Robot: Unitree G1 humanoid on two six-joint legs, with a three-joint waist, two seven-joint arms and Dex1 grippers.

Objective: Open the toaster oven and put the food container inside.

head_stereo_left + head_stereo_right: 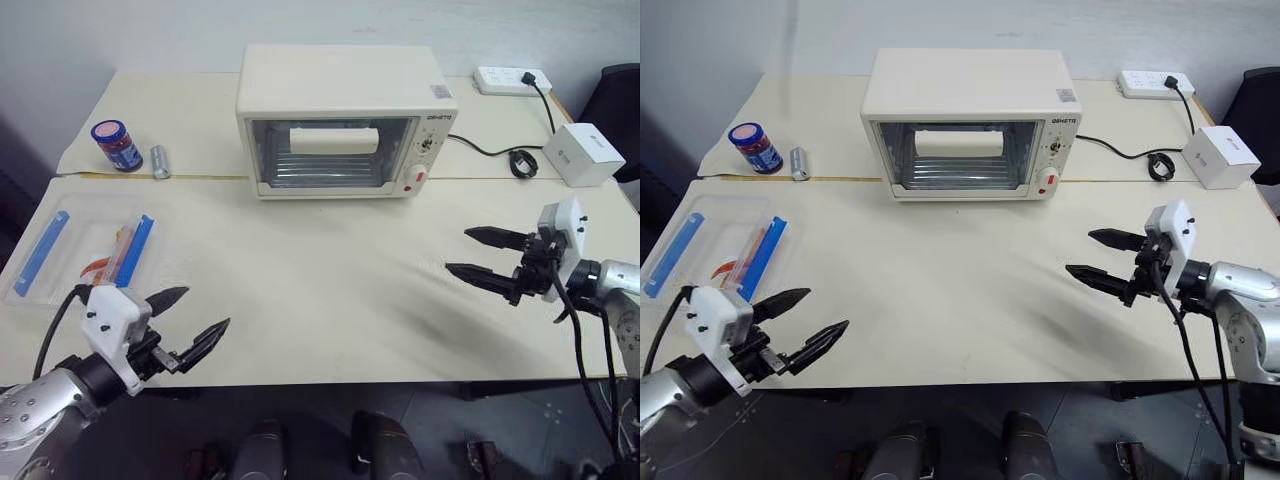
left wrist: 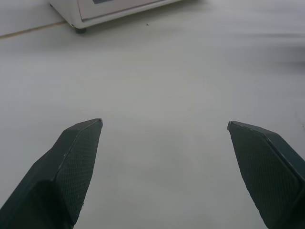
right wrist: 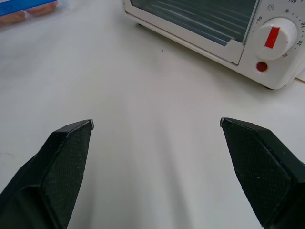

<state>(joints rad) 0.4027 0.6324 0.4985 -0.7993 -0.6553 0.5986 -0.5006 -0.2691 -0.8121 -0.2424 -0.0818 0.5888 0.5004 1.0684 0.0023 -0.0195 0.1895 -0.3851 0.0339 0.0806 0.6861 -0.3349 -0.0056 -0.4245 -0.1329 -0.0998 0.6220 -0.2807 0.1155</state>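
The cream-white toaster oven (image 1: 340, 120) stands at the back middle of the table with its glass door shut. The food container (image 1: 85, 250), clear with blue clip strips and orange food inside, lies at the table's left edge. My left gripper (image 1: 196, 318) hovers open near the front left edge, just in front of the container, holding nothing. My right gripper (image 1: 468, 252) stands open over the right side of the table, pointing left, well in front of the oven's control panel (image 3: 274, 40). A corner of the container (image 3: 28, 7) appears in the right wrist view.
A blue-lidded round jar (image 1: 116, 144) and a small metal cylinder (image 1: 159, 161) sit at the back left. A white power strip (image 1: 512, 79), a black cable (image 1: 495, 152) and a small white box (image 1: 583, 153) lie at the back right.
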